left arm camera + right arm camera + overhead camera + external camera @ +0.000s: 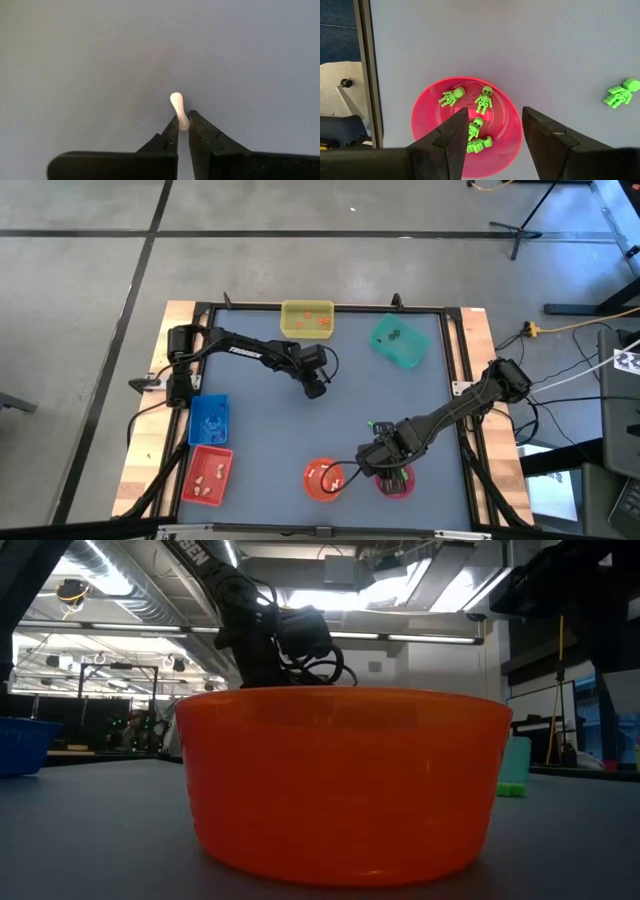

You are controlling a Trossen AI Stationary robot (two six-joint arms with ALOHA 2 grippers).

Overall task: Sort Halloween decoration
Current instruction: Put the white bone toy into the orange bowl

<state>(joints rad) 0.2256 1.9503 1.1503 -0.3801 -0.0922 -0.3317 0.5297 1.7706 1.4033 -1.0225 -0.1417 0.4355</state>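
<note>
Grey tabletop (250, 430): below the yellow tray (307, 318), left gripper (183, 131) pinches a white bone (178, 110) by its end; lift slowly. Right gripper (495, 131) hangs open over the pink bowl (427, 107).

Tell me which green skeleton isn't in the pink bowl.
The green skeleton lying alone on the bare table, off to the side of the pink bowl; the other four lie inside it.

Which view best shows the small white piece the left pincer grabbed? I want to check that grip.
The left wrist view: the white bone-shaped trinket stands pinched at its lower end between the left pincer tips. The high view shows only that pincer over the grey table; the low view's orange bowl blocks it.
</note>
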